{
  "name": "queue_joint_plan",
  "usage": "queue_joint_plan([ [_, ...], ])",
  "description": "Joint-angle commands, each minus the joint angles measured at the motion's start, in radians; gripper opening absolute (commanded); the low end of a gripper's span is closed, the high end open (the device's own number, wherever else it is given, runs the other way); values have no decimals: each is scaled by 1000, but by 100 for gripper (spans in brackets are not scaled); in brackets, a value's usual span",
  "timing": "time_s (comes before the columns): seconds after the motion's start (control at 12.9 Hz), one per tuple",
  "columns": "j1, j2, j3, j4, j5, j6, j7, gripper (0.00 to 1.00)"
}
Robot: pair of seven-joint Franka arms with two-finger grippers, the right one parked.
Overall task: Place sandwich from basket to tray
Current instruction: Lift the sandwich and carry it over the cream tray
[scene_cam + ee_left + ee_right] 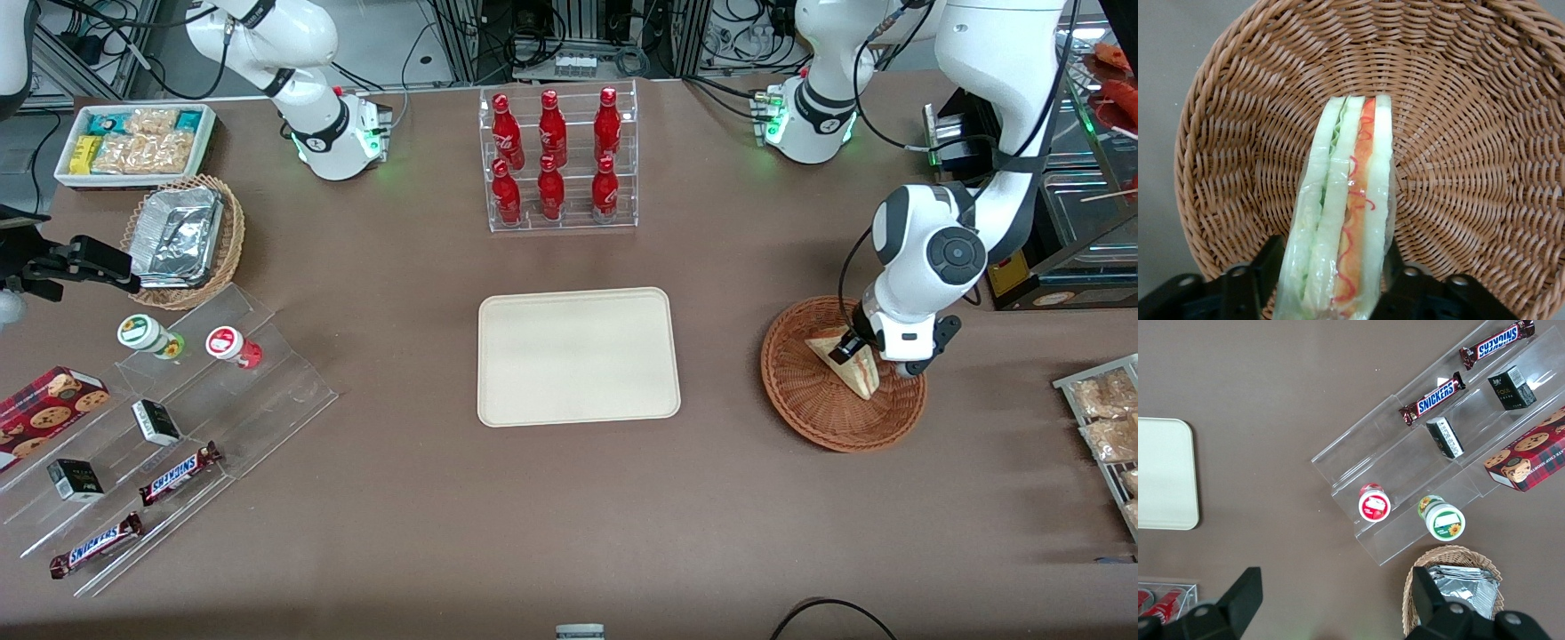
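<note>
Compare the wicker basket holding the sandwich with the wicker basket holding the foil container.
The basket is reddish-brown, shallow and round; the lighter basket is pale tan with taller sides. The basket holds the sandwich, standing on edge with the gripper at it; the lighter one holds a foil container filling most of it. The basket lies toward the working arm's end, the lighter one toward the parked arm's. Both are woven wicker on the brown table.

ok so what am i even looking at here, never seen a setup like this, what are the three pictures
These are two white robot arms bolted to a brown table. One picture looks down from the front; the other two come from cameras on each arm's wrist. The working arm's tool is down in the reddish wicker basket, its fingers either side of a wrapped sandwich standing on edge. The cream tray in the middle is where it should go. Red bottles, Snickers bars and other snacks sit around.
</note>
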Motion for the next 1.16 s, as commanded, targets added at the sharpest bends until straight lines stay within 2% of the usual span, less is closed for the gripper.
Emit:
queue_joint_plan([
  [0.0,0,-42,-5,-2,9,-61,-12,0],
  [0.23,-9,-98,-13,44,12,-195,8,0],
  [0.39,-39,-95,-36,128,12,-308,41,0],
  [0.62,-128,-79,-38,255,12,-446,130,0],
  [1.08,-363,111,-38,545,4,-595,230,0],
])
